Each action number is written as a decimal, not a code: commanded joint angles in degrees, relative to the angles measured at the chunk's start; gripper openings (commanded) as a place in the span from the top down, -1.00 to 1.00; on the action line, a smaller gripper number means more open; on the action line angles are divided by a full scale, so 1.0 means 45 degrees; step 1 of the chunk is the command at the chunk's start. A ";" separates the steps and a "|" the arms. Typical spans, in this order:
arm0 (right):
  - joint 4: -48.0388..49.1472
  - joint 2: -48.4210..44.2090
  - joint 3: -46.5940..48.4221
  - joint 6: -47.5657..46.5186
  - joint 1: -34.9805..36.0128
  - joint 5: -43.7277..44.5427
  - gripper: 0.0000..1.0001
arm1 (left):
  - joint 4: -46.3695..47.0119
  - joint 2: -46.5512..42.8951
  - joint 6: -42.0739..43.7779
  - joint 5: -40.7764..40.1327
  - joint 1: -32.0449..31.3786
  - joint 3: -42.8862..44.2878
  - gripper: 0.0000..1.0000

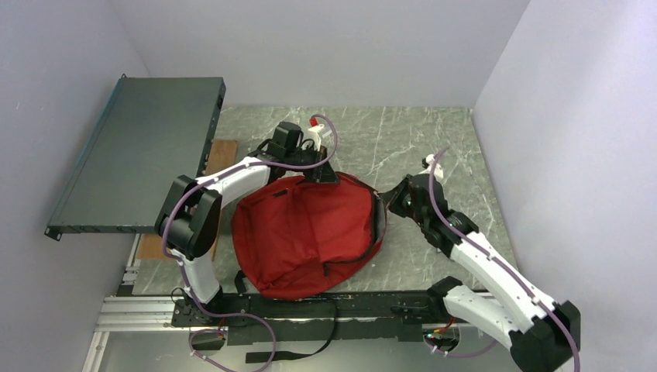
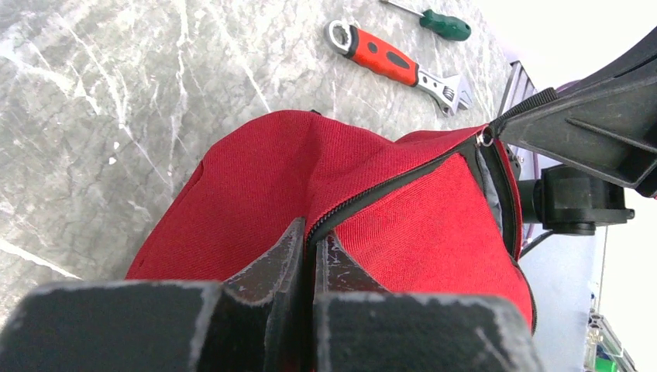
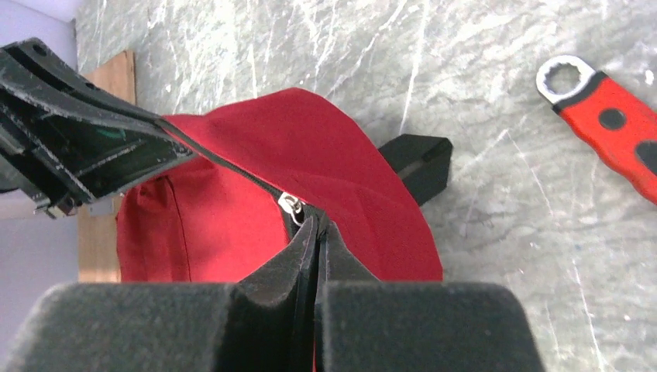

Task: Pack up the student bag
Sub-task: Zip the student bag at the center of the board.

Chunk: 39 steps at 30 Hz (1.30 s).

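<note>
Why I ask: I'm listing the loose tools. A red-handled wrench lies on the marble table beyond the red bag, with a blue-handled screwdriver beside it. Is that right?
Not quite. The screwdriver has a green handle, not a blue one, as the left wrist view shows. The rest stands: the red-handled wrench lies beside it on the marble table, beyond the student bag.

I see a marble table (image 1: 403, 139): student bag (image 1: 310, 232) at centre, wrench (image 2: 383, 58) and screwdriver (image 2: 445, 25) at 3 o'clock, wooden board (image 1: 225, 155) at 10.
</note>
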 commanded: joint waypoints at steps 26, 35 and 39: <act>-0.1812 0.1691 0.2843 -0.6630 -0.0580 -0.7116 0.10 | -0.1104 -0.0906 0.1081 0.0324 0.0394 0.0706 0.86; -0.1481 0.3577 0.3121 -0.7027 -0.0561 -0.6244 0.07 | -0.1123 -0.0998 0.1119 0.0469 0.0393 0.0617 0.87; -0.1576 0.4051 0.3371 -0.7233 -0.0560 -0.5703 0.07 | -0.1050 -0.0986 0.1071 0.0567 0.0374 0.0589 0.87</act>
